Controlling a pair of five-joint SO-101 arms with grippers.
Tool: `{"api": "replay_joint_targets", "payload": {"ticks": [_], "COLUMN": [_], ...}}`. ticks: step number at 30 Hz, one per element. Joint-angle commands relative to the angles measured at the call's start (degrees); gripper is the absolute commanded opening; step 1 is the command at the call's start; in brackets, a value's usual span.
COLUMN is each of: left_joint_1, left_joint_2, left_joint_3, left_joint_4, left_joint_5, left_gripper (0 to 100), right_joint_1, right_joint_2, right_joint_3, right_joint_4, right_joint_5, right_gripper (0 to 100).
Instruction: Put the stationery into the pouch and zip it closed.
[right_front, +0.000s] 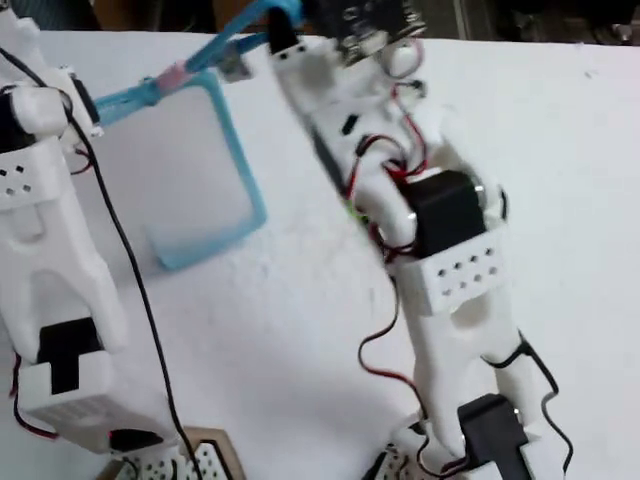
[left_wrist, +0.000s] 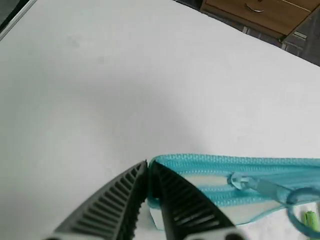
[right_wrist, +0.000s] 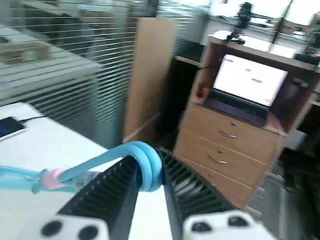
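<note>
Left gripper (left_wrist: 148, 167): jaws pinched shut on the pouch's end corner, anchoring it.
Pouch (right_front: 195, 165): held up, with its zipper edge stretched between the two grippers.
Slider (left_wrist: 238, 180): on the teeth, a little way from the left gripper.
Right gripper (right_wrist: 148, 161): at the far side, jaws clamped on the blue pull loop (right_wrist: 102, 161).
Doing it well: probably pull straight along the teeth while the left gripper holds firm. A sideways tug could jam the slider.

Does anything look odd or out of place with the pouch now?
Yes. The pouch seems not to lie flat: the left tool pinches one end of its zip edge and the right tool holds its blue loop, so that edge is stretched taut between them.
</note>
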Motion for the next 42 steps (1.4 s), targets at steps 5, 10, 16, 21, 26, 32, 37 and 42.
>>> {"api": "replay_joint_targets", "payload": {"ticks": [5, 10, 16, 21, 26, 32, 37, 42], "left_joint_1": [1.36, 4.00, 7.25, 7.25, 7.25, 7.52, 4.35, 4.26], "left_joint_2": [-1.01, -6.99, -14.81, -20.97, -26.77, -31.69, -33.01, -33.27], "left_joint_3": [0.26, 0.53, 1.67, 9.93, 16.88, 23.91, 25.32, 25.32], "left_joint_4": [1.67, 2.37, 2.37, 2.37, 2.02, 1.93, 0.88, 1.58], "left_joint_5": [-0.70, -3.69, -3.69, -3.69, -4.75, -4.66, -4.92, -5.01], "left_gripper": [2, 2, 2, 2, 2, 2, 2, 2], "right_joint_1": [12.18, 17.89, 18.86, 22.64, 25.98, 27.03, 28.00, 31.16], "right_joint_2": [-1.80, -2.07, -3.30, -3.56, -3.82, -3.82, -3.82, -3.56], "right_joint_3": [-1.58, 1.05, 5.45, 8.09, 12.40, 15.82, 18.90, 19.25], "right_joint_4": [0.04, -0.13, 0.04, 0.04, 0.04, 0.13, 0.84, 2.77], "right_joint_5": [0.09, 0.09, 0.09, 0.09, 0.09, 0.09, 0.09, 0.09], "right_gripper": [1.7, 1.7, 1.7, 1.7, 1.7, 1.7, 1.7, 1.7]}}
